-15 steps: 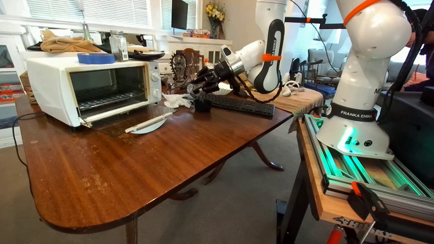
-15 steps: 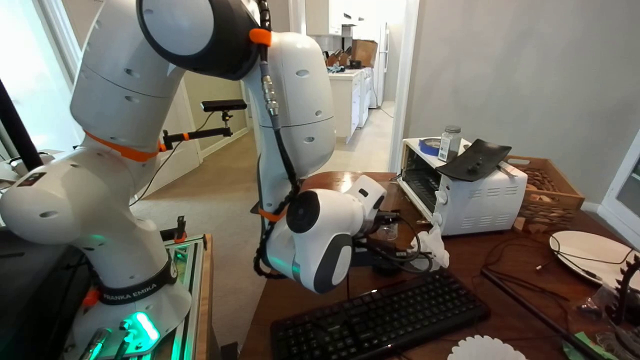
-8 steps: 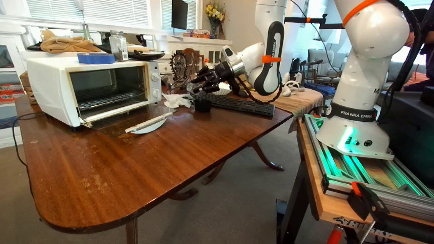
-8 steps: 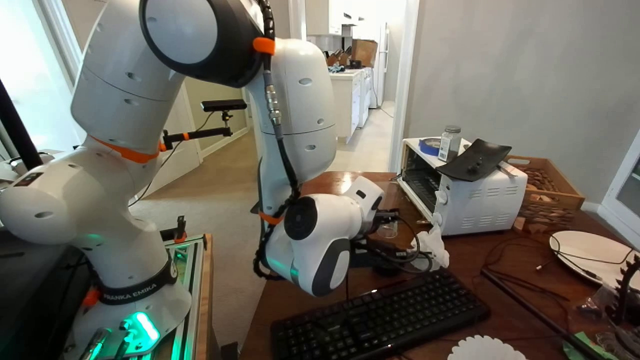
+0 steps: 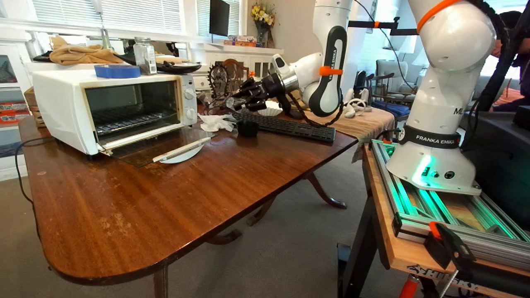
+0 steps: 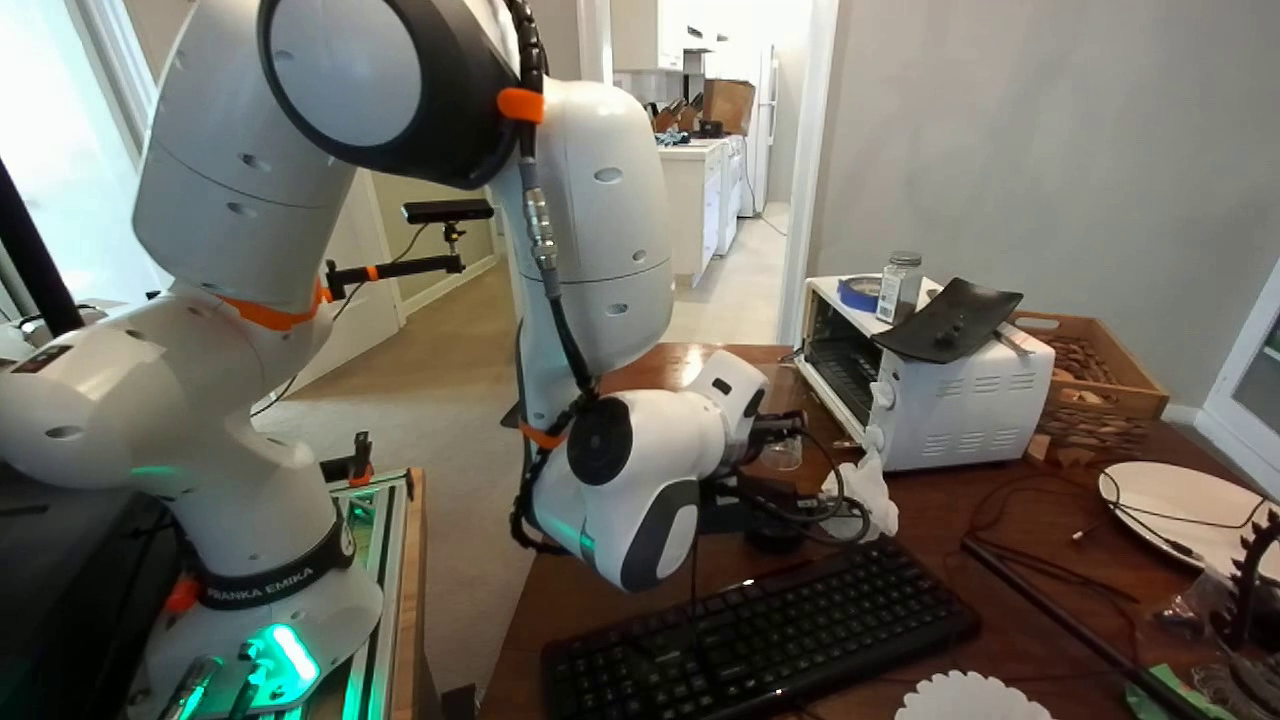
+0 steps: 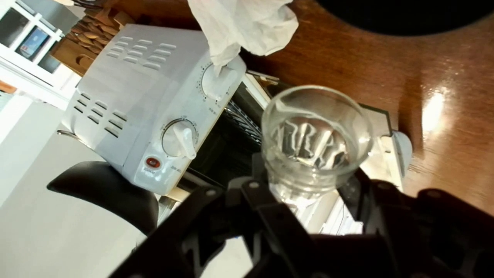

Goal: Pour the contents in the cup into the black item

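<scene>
While the black two-finger gripper (image 7: 308, 177) clamps its narrower end, the small clear glass cup (image 7: 314, 135) hangs tilted above the polished reddish-brown wooden table (image 5: 186, 198), rim turned toward the camera in the wrist view. Grasp noted on opposite sides of the glass. Glints show within; whether from something inside or from the ridged base, cannot tell. Small round black container (image 5: 247, 129) stands upright on the table, lower than the cup and apart from it in both exterior views. Cannot tell whether the rim lies directly over it. Near the container: crumpled white tissue (image 7: 251, 29) and long black computer keyboard (image 6: 760, 640). Farther along the same table stands a boxy white toaster oven (image 6: 975, 410), two white dials (image 7: 177, 139) on its control panel, glass door (image 5: 169, 142) lowered. On its top: blue roll of tape (image 5: 118, 71), clear glass jar with a grey lid (image 6: 898, 290), curved black tray (image 6: 975, 300). Next to the oven, brown wooden-framed wicker basket (image 6: 1110, 425); round white plate (image 6: 1170, 490) on the table, apart from the keyboard. Background, in an exterior view: yellow-and-white bouquet (image 5: 262, 16) in a glass vase (image 5: 261, 36), on a white cabinet (image 5: 269, 51)
</scene>
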`<state>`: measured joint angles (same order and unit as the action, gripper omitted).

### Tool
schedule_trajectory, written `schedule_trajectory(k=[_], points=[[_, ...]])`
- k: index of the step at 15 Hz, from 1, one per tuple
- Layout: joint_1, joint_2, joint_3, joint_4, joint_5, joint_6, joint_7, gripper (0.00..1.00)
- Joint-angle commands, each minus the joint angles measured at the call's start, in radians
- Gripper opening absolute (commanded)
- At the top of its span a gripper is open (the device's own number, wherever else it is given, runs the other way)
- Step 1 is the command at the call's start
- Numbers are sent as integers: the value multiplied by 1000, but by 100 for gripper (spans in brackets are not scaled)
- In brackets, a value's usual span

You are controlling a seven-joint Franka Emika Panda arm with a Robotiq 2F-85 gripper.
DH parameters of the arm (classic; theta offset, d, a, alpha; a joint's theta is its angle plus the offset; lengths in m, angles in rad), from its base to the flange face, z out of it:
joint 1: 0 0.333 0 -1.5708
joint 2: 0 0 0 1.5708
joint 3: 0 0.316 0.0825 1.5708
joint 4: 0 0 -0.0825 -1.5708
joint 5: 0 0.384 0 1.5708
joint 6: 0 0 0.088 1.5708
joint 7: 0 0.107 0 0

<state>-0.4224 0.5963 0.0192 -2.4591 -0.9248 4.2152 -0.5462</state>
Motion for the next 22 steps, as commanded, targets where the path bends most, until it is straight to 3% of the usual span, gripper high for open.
schedule_trajectory(k=[1, 5, 6, 7, 8, 10, 11, 12, 16, 17, 22], points=[[-83, 27, 85, -1, 25, 24, -77, 23], [-150, 49, 130, -8, 14, 24, -116, 23], [-190, 61, 159, -7, 1, 24, -125, 23], [-287, 82, 252, 9, -13, 24, -139, 23], [-247, 78, 200, -10, -7, 24, -134, 23], [-293, 96, 227, -19, -3, 24, -153, 23], [-251, 85, 173, -39, 18, 17, -145, 23], [-291, 101, 205, -32, -2, 24, -150, 23], [-279, 94, 166, -59, -18, -5, -123, 23], [-144, 66, 34, -57, -30, 40, -39, 23], [-6, -74, -146, -146, -126, -30, 82, 23]])
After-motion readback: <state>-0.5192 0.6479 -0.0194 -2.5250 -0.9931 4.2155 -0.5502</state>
